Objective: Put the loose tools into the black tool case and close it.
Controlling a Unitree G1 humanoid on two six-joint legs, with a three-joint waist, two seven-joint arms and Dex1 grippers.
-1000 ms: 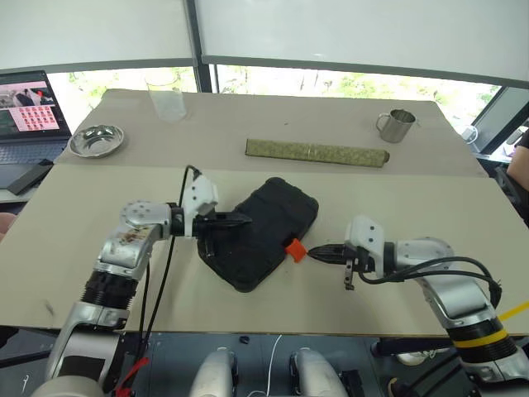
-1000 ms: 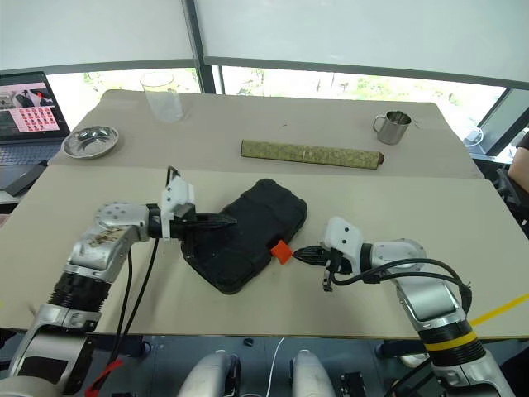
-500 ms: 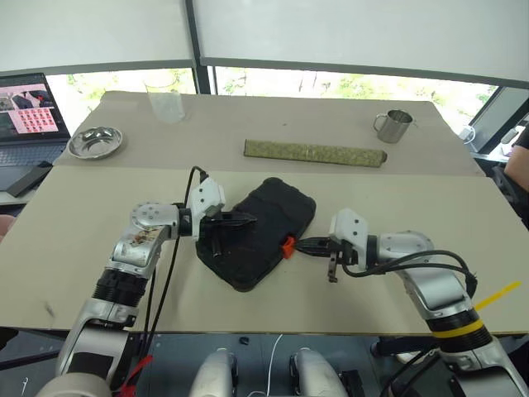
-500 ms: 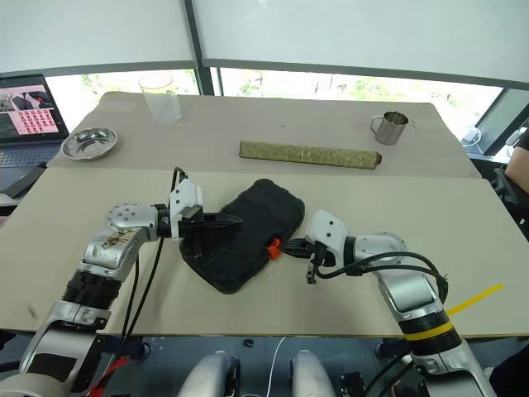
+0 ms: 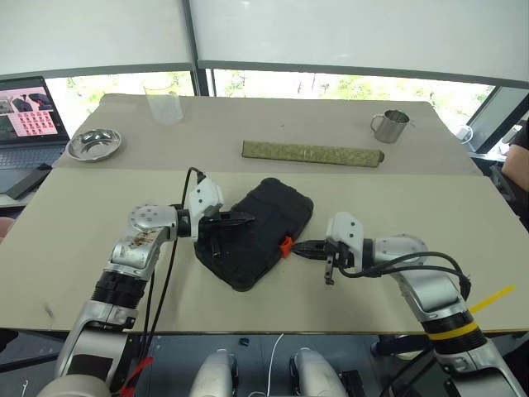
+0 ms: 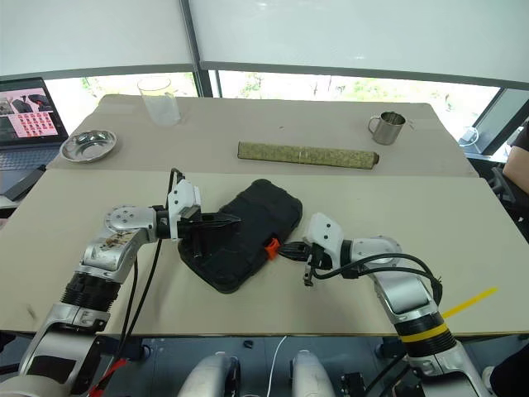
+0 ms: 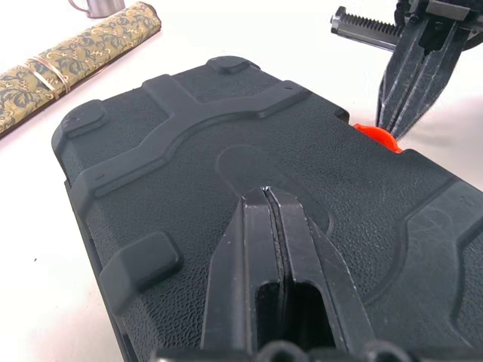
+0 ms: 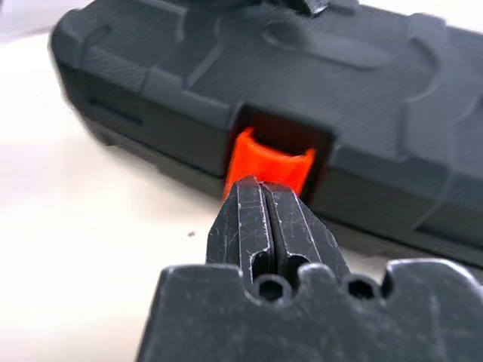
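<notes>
The black tool case (image 5: 269,223) lies closed and slantwise on the near table, its small orange latch (image 5: 287,246) on the side facing my right arm. My left gripper (image 5: 248,219) is shut, its tips resting on the case's lid (image 7: 189,151) near the middle. My right gripper (image 5: 296,246) is shut too, lying low over the table with its tips right at the orange latch (image 8: 268,162). The left wrist view has the right gripper's fingers (image 7: 411,83) pointing at the latch (image 7: 377,137). The loose tools are out of view.
A long olive-green roll of cloth (image 5: 312,153) lies behind the case. On the far table stand a metal mug (image 5: 390,126) at right, a clear glass (image 5: 163,99) and a metal bowl (image 5: 95,143) at left. An open laptop (image 5: 25,112) sits beyond the left edge.
The whole picture has shifted a little. My right gripper's tips have closed the small gap to the orange latch. The left gripper stays on the lid.
</notes>
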